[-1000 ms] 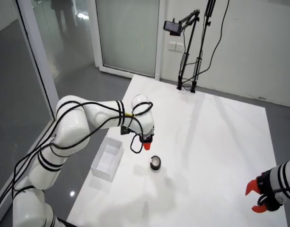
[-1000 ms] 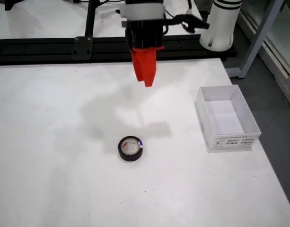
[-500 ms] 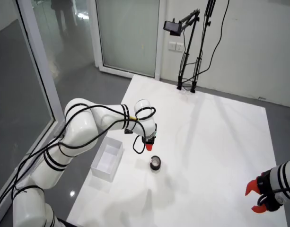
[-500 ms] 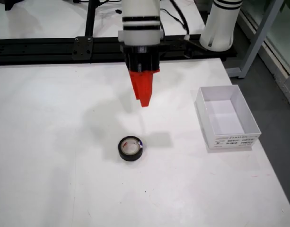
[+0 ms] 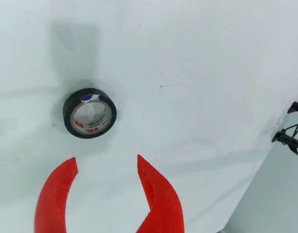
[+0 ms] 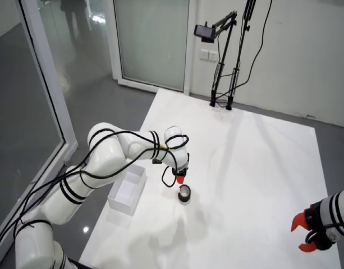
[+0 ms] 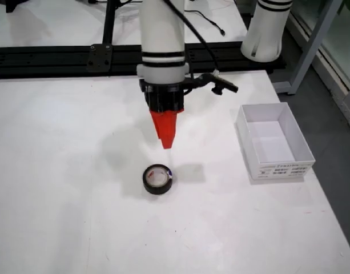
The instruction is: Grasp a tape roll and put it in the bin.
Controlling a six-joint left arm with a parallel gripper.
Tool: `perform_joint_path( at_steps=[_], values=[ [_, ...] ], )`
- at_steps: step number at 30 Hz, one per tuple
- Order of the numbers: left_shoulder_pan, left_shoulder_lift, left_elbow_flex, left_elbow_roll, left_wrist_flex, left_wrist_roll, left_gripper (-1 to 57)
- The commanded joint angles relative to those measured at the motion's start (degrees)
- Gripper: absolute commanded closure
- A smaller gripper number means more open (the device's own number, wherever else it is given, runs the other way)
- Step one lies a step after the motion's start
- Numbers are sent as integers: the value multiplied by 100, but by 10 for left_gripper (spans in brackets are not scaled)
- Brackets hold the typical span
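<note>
Red two-fingered tool (image 5: pixel 107 167) hanging above a white counter (image 5: pixel 197 58), fingers spread apart and gripping nothing. Black tape roll (image 5: pixel 89 113) lying flat on the counter just ahead of the fingertips in the wrist view, slightly toward the left finger, not touched by either; pale inner core with red lettering too small to read. Bare white surface all round the roll on every side. In the front view, same tool (image 7: pixel 165 132) pointing straight down, seen edge-on so the gap between fingers hidden there; tape roll (image 7: pixel 157 179) just below and nearer the camera. White open-topped bin (image 7: pixel 274 141) well apart to the tool's right in that view, near the counter's right edge, with clear counter between. Label on the bin's front wall illegible. In the overhead room view, tool (image 6: pixel 181 178) just beside the roll (image 6: pixel 184 194), bin (image 6: pixel 127 189) close to the counter's left edge. Counter's edge falling away at lower right in the wrist view. Second arm (image 6: pixel 324 227) with red fingers cut off at the frame's lower right corner, far from the roll
</note>
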Motion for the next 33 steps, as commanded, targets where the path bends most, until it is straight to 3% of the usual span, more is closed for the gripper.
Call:
perform_joint_path(
  at_steps=[1,33],
  values=[
    [15,711,-626,-39,-56,-273,296],
    [165,1828,-1496,-39,-180,-448,304]
  ],
)
